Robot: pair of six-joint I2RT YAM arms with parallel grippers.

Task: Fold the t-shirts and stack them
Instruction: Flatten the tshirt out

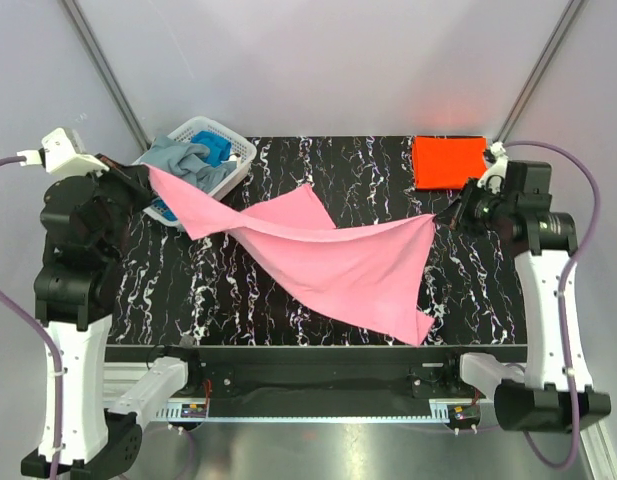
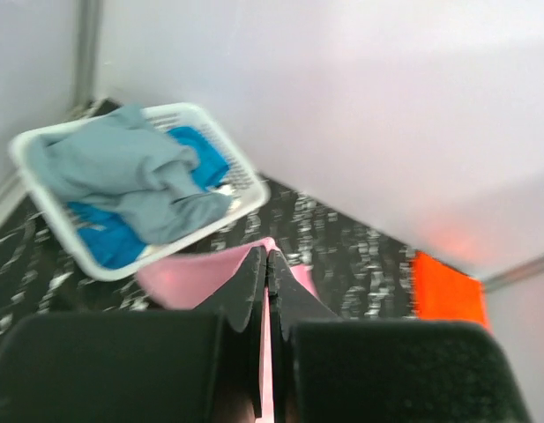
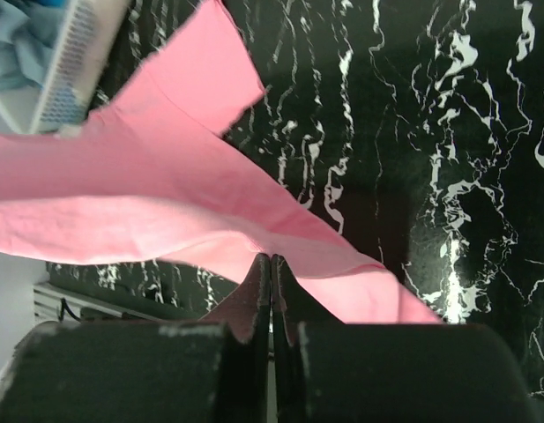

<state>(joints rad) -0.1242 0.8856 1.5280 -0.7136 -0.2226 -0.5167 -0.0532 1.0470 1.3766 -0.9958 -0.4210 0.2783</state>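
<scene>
The pink t-shirt [image 1: 338, 255] is stretched in the air across the black marbled table between both grippers. My left gripper [image 1: 148, 172] is shut on its left corner by the basket; in the left wrist view [image 2: 268, 256] pink cloth [image 2: 188, 273] shows between the jaws. My right gripper [image 1: 440, 217] is shut on its right corner; in the right wrist view [image 3: 271, 260] the pink shirt [image 3: 148, 198] spreads out ahead. A folded orange-red t-shirt [image 1: 449, 161] lies at the back right, and shows in the left wrist view [image 2: 446, 291]. Grey-blue [image 1: 178, 158] and blue [image 1: 216, 150] shirts lie in the basket.
The white lattice basket [image 1: 240, 152] stands at the back left of the table [image 1: 488, 290], also in the left wrist view [image 2: 245, 176]. Light walls close the back and sides. The table's front edge runs along a metal rail.
</scene>
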